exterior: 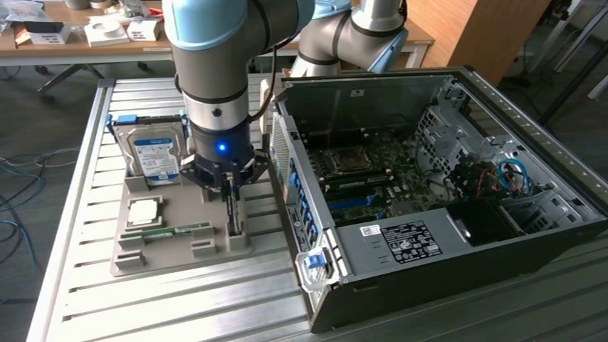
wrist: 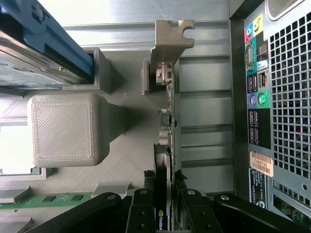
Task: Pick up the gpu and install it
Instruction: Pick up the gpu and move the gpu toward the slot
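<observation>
The gpu [exterior: 233, 210] is a thin black card standing on edge in a slot of the grey holder [exterior: 171, 260], beside the open computer case [exterior: 432, 235]. My gripper [exterior: 228, 189] points straight down over the card's upper edge. In the wrist view the gpu [wrist: 167, 121] runs away from me, with its pale metal bracket [wrist: 172, 34] at the far end. My gripper [wrist: 166, 216] straddles the near end of the card. One black finger [wrist: 141, 213] stands on each side of it, closed on the card and gripping it.
A blue-labelled hard drive [exterior: 156, 153] stands upright at the holder's back. A silver processor [exterior: 144, 211] and a green memory stick [exterior: 176, 231] lie in the holder. The case's rear port panel [wrist: 257, 97] is right beside the card. The holder rests on a slatted metal table [exterior: 190, 306].
</observation>
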Robot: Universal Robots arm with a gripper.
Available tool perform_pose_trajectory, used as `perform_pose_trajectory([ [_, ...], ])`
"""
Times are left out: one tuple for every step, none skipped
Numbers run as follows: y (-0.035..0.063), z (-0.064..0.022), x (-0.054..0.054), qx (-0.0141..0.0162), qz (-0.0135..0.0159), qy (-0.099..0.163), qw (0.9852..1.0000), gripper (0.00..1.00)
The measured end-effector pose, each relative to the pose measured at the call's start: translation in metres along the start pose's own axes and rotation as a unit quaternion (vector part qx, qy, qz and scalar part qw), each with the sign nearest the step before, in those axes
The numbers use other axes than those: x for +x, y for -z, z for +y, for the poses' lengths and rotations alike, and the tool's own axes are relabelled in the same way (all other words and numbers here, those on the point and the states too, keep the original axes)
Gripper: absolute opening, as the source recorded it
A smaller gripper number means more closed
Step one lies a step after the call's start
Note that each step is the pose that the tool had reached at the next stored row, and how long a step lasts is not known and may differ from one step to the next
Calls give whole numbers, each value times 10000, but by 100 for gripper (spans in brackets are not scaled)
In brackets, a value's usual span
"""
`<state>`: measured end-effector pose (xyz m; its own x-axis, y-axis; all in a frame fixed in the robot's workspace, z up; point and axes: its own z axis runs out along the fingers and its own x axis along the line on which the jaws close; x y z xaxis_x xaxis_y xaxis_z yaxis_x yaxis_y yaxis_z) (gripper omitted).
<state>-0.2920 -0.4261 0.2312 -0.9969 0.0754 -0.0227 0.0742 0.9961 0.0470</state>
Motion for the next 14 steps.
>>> perform_pose_trajectory([
  [0, 0, 0, 0, 0, 0, 10000, 26],
  [0, 0, 0, 0, 0, 0, 10000, 26],
  [0, 0, 0, 0, 0, 0, 10000, 26],
  [0, 0, 0, 0, 0, 0, 10000, 26],
  [0, 0, 0, 0, 0, 0, 10000, 26],
  [0, 0, 0, 0, 0, 0, 10000, 26],
  [0, 0, 0, 0, -1, 0, 10000, 26],
  [1, 0, 0, -1, -1, 0, 10000, 26],
  [3, 1, 0, -2, -2, 0, 10000, 26],
  [6, 1, 0, -1, -1, 0, 10000, 26],
  [12, 1, 0, 0, 0, 0, 10000, 26],
  [18, 1, 0, 0, 0, 0, 10000, 26],
  [27, 1, 0, 0, 0, 0, 10000, 26],
  [38, 2, -1, 0, 0, 0, 10000, 26],
])
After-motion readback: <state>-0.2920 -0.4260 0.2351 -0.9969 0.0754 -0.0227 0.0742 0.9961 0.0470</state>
